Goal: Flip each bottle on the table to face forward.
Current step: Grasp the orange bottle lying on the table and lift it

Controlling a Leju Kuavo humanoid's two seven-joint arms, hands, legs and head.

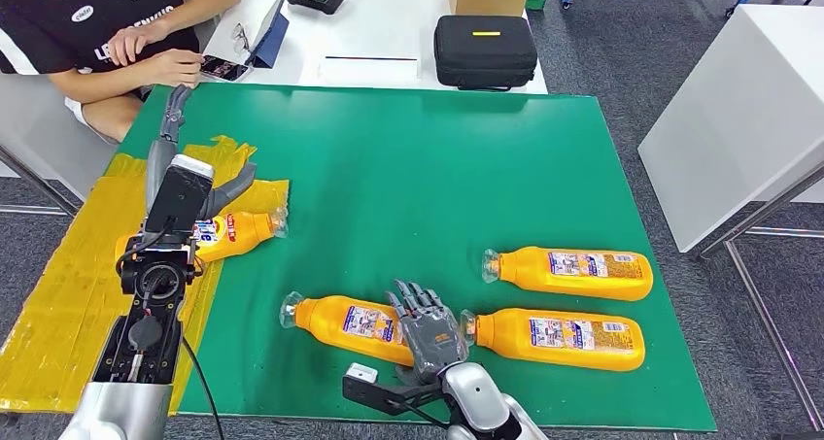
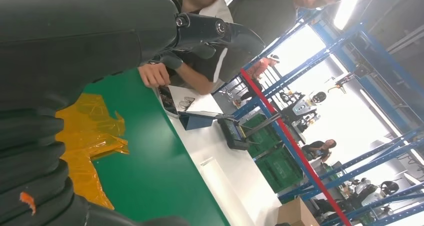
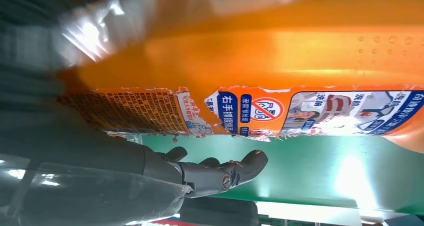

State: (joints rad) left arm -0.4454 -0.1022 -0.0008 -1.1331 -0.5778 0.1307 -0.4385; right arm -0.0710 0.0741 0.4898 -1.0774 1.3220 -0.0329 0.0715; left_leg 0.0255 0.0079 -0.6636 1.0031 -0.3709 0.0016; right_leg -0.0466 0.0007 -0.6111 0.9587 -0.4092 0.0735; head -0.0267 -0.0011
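My right hand (image 1: pixel 428 331) lies over the base end of an orange plastic bottle with a torn printed label (image 1: pixel 352 322), which rests on its side on the green table mat (image 1: pixel 408 168). From the wrist, the bottle's body sits against my palm with my thumb (image 3: pixel 235 171) hooked under it, so I judge this a grip taken to roll it over, its fine-print back label being uppermost. Whether my fingers are fully closed round it I cannot tell; my own hand hides the contact.

To the right of my right hand lie two more orange bottles (image 1: pixel 568 271), both back-label up and untouched. My left hand (image 1: pixel 194 183) hangs above a fourth orange bottle with a blue front label (image 1: pixel 228 234) on crinkled yellow film (image 1: pixel 58 294); its fingers are spread and hold nothing. My forearm cuts off that bottle's far end.
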